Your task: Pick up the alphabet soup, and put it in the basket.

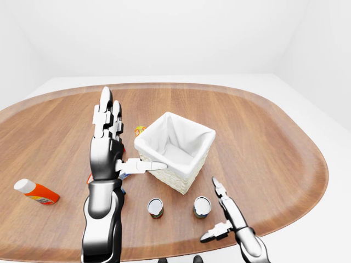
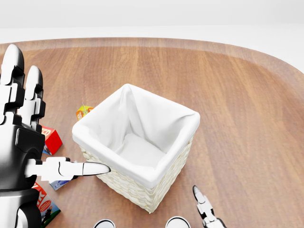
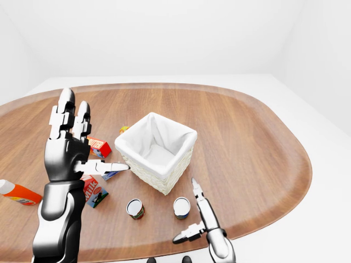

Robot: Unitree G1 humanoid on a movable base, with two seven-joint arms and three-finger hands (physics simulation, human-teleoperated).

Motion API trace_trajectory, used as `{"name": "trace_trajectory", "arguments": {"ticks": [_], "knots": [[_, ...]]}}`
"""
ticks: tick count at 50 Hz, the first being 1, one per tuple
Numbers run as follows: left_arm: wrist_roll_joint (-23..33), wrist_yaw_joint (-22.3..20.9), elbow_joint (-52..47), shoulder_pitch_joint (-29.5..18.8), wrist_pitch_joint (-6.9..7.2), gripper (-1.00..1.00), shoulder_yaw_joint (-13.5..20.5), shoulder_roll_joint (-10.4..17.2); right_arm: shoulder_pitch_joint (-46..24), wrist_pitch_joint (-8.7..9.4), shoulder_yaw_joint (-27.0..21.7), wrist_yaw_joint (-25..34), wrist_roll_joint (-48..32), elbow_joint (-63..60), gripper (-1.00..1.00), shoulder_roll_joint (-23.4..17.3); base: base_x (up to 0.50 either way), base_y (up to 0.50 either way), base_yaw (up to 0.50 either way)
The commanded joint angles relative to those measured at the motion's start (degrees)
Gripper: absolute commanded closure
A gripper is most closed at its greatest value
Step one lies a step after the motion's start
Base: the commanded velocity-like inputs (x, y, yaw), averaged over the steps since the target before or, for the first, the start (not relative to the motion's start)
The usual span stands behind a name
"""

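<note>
Two small cans stand upright near the bottom of the left-eye view, one with a reddish label (image 1: 156, 208) and one greyish (image 1: 202, 206). I cannot read which is the alphabet soup. Just above them sits the wicker basket (image 1: 170, 178) with a white cloth liner, nothing inside it. My left hand (image 1: 118, 145) is raised to the left of the basket, open, fingers up and thumb pointing at the basket's rim. My right hand (image 1: 222, 213) is low, just right of the greyish can, open and holding nothing.
Left of the basket lie a red box (image 2: 50, 140), a milk carton (image 2: 45, 204), a small blue pack (image 2: 61, 183) and a yellow packet (image 2: 84, 111). An orange bottle (image 1: 37, 192) lies far left. The oval wooden table's edge (image 1: 285, 219) runs close behind my right hand.
</note>
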Motion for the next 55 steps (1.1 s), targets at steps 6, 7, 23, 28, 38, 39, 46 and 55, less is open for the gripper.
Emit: {"name": "trace_trajectory", "arguments": {"ticks": [6,7,23,28,38,39,46,55], "knots": [[0.04,-0.08,1.37,0.25,0.00,-1.00,0.16,0.03,-2.50,0.00,0.75,-1.15,-0.95,3.74,-1.00,0.36,0.00,0.00,0.00],[0.04,-0.06,1.17,0.29,0.00,-1.00,0.12,0.00,-2.87,0.00,0.70,-1.31,-0.92,4.50,-1.00,0.31,0.00,0.00,0.00],[0.08,-0.14,1.11,0.07,0.00,-1.00,0.11,0.05,-5.84,0.00,1.06,-2.71,-1.40,10.57,-1.00,0.61,0.00,0.00,0.00],[0.16,-0.12,1.32,0.19,0.00,-1.00,-0.06,-0.04,-5.94,0.00,1.07,-2.79,-1.47,10.78,-1.00,0.72,0.00,0.00,0.00],[0.32,-0.13,1.13,0.54,0.00,-1.00,-0.23,-0.12,-7.52,0.00,0.72,-3.49,-1.95,15.02,-1.00,0.87,0.00,0.00,0.00],[0.32,-0.13,1.15,0.54,0.00,-1.00,-0.23,-0.12,-7.51,0.00,0.71,-3.48,-1.96,15.00,-1.00,0.88,0.00,0.00,0.00],[0.25,-0.13,1.45,0.64,0.00,-1.00,-0.25,-0.15,-8.74,0.00,0.77,-4.11,-2.34,17.63,-1.00,1.04,0.00,0.00,0.00],[0.34,-0.17,2.20,0.90,0.00,-1.00,-0.39,-0.19,-9.55,0.00,0.90,-4.46,-2.89,19.07,-1.00,1.20,0.00,0.00,0.00]]}}
